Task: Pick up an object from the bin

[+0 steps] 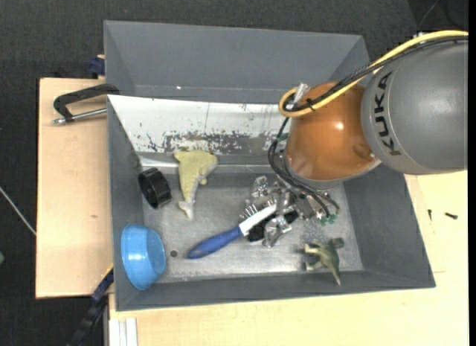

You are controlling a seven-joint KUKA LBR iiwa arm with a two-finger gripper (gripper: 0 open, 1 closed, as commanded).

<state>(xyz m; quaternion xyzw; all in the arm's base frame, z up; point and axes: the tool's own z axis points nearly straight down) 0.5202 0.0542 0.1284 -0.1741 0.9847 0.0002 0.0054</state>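
Blue plastic handle, white head, dark bristles: a small brush [214, 243] lies slantwise near the middle of the grey metal bin [223, 62]. The metal gripper [269, 214] sits right over the brush's head; whether it is open or closed, I cannot tell. A green toy dinosaur [324, 255] lies toward the bin's lower right corner, and a round blue bowl [141, 255] in the lower left.
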